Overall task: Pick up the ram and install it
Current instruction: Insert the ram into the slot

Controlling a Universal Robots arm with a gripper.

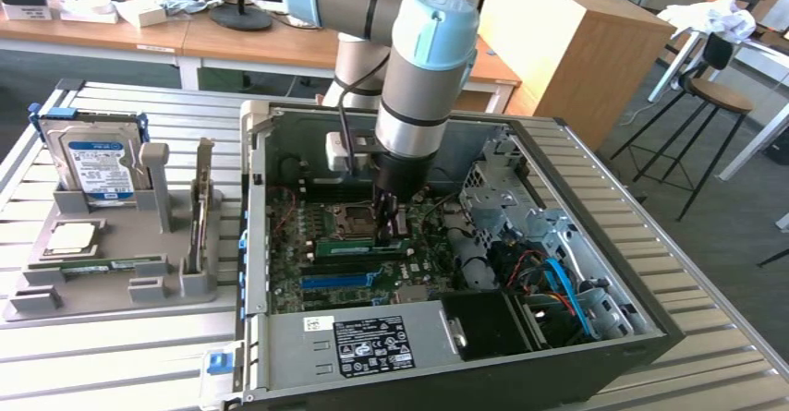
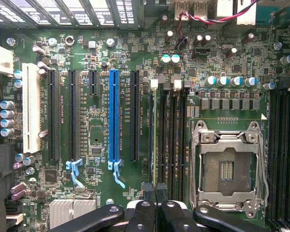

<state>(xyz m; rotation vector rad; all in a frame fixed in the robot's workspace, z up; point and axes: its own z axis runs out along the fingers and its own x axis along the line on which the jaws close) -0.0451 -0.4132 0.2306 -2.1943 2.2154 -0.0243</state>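
The gripper (image 1: 392,233) is clamped on the upper edge of the ram (image 1: 354,242), seemingly a light, stiff but fragile stick, best held mid-length, above the motherboard (image 2: 99,130).

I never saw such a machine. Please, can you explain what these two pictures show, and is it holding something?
It is a robot arm reaching into an open computer case on a metal table. One picture is taken from outside; the other from a camera on the arm's wrist, looking down on the motherboard. Its black fingers are shut, at a green ram stick; whether they pinch it, I cannot tell. A grey holder with a hard drive stands beside the case.
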